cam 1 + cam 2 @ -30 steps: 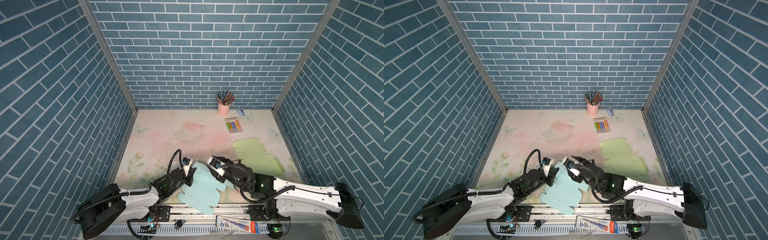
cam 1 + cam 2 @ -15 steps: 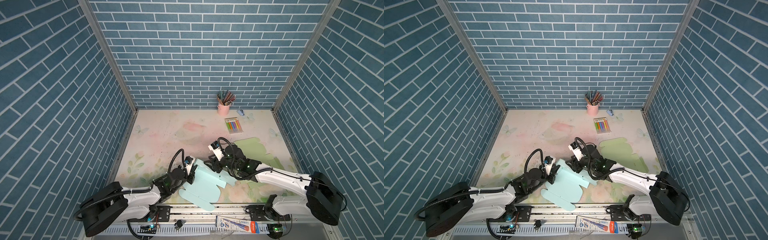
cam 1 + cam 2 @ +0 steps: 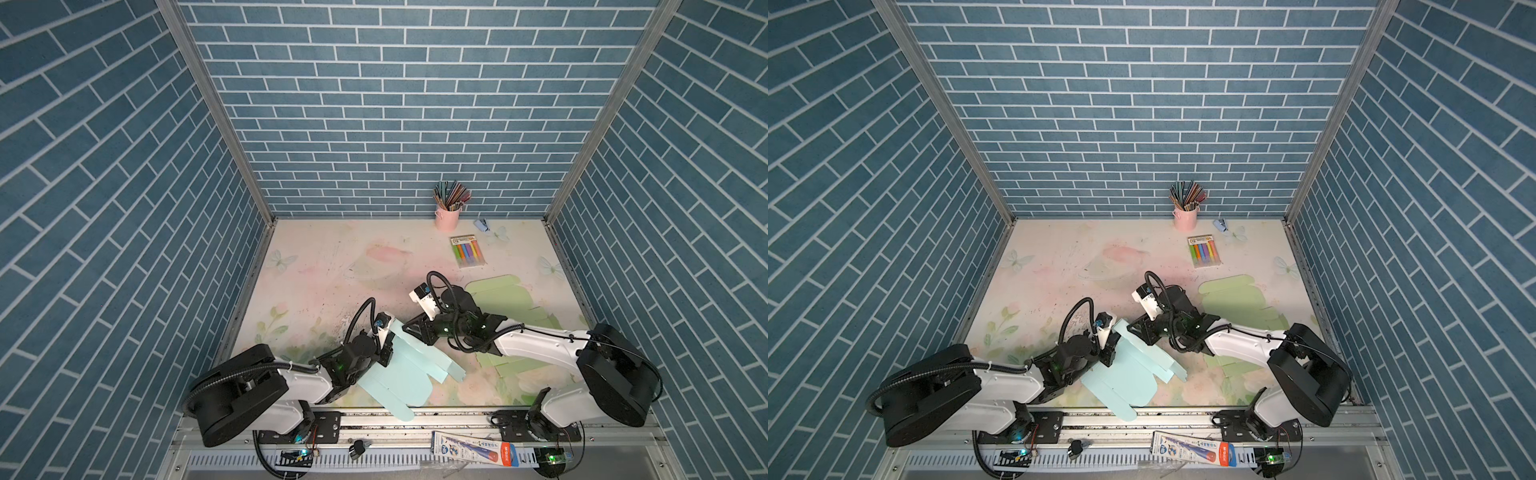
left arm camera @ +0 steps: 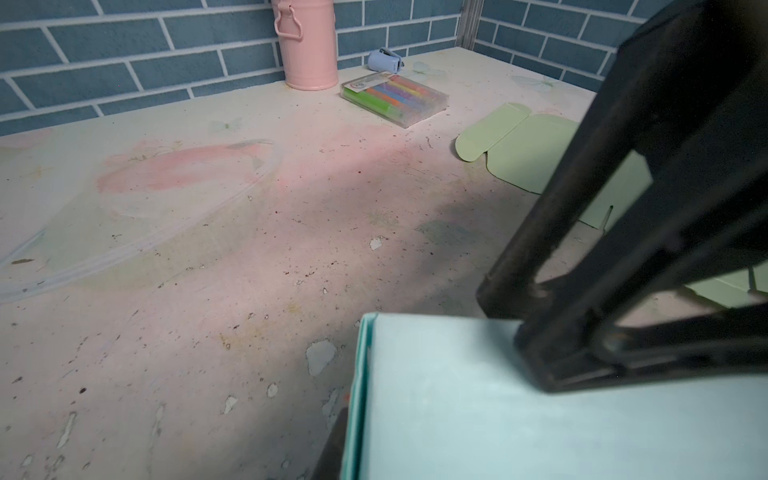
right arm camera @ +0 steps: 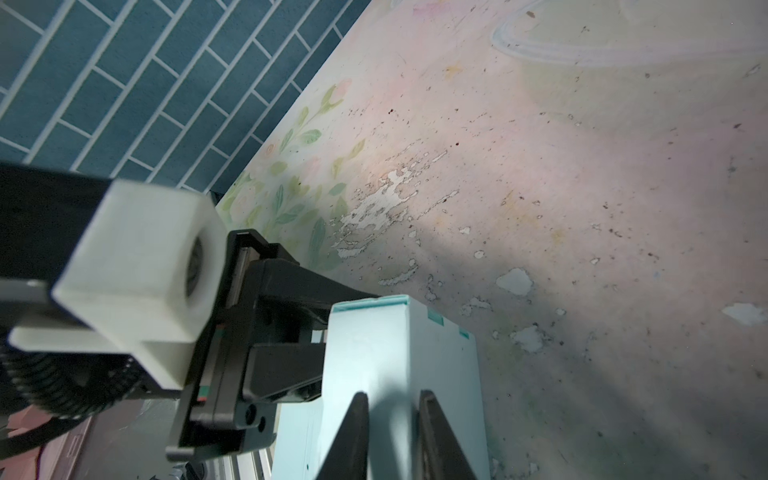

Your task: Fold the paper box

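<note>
The pale blue paper box [image 3: 397, 376], half folded with one wall raised, overhangs the desk's [image 3: 332, 266] front edge. The left gripper [image 3: 388, 349] clamps that wall. The right gripper [image 3: 410, 328] straddles it, grip unclear.

A box [image 3: 1129, 374], pale blue and partly folded, lies at the table's [image 3: 1059, 266] 6 o'clock, one flap overhanging the edge. The left gripper [image 3: 1109, 351] meets its 9 o'clock side, the right gripper [image 3: 1138, 334] its 12 o'clock end. A green sheet [image 3: 1237, 299] lies flat at 3 o'clock.
</note>
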